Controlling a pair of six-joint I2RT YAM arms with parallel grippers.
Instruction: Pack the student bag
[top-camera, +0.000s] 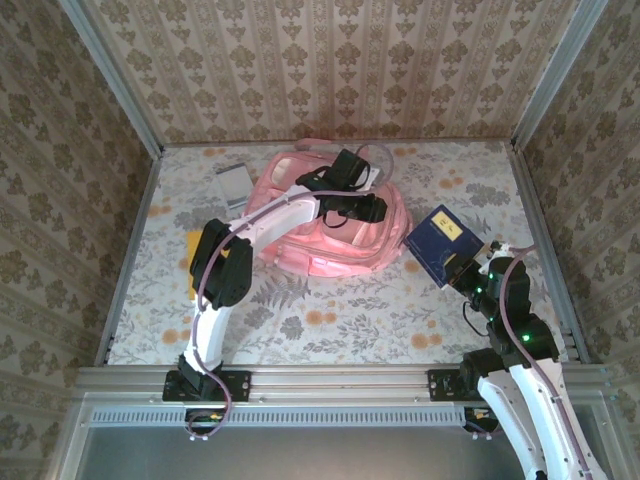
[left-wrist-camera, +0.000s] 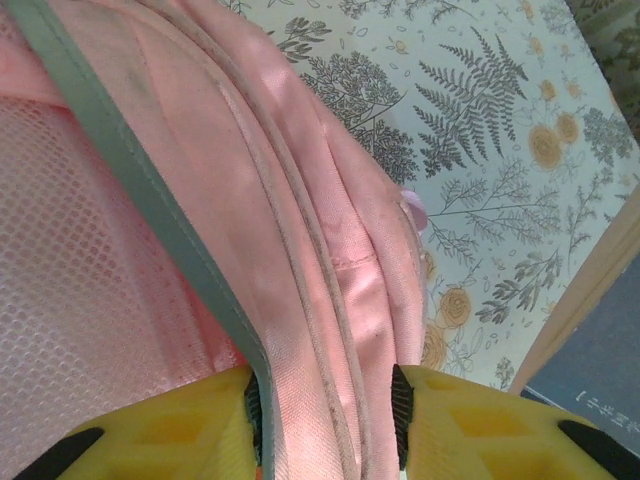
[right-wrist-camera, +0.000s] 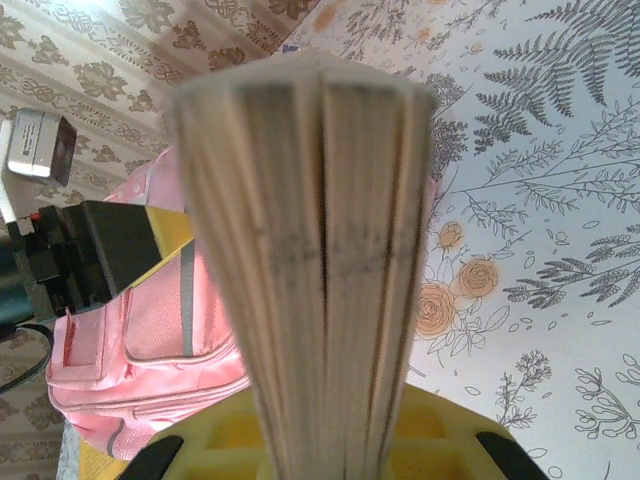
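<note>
The student bag (top-camera: 330, 235), a big pink backpack, lies in the middle of the table. My left gripper (top-camera: 365, 208) reaches over its top. In the left wrist view its pads (left-wrist-camera: 400, 415) stand on both sides of a fold of the bag's pink fabric (left-wrist-camera: 320, 300), beside a grey strip; the gripper (left-wrist-camera: 325, 415) is part open, not yet shut on that fold. My right gripper (top-camera: 470, 272) holds a dark blue book (top-camera: 445, 238) just right of the bag. In the right wrist view the book's page edges (right-wrist-camera: 310, 250) stand up between the yellow jaws of the gripper (right-wrist-camera: 325, 450), with the bag (right-wrist-camera: 130, 340) behind.
A grey notebook (top-camera: 232, 185) lies at the back left of the bag. Something flat and yellow (top-camera: 192, 268) lies under the left arm. Patterned walls close in the table on three sides. The blue book's corner (left-wrist-camera: 600, 370) shows near the left gripper.
</note>
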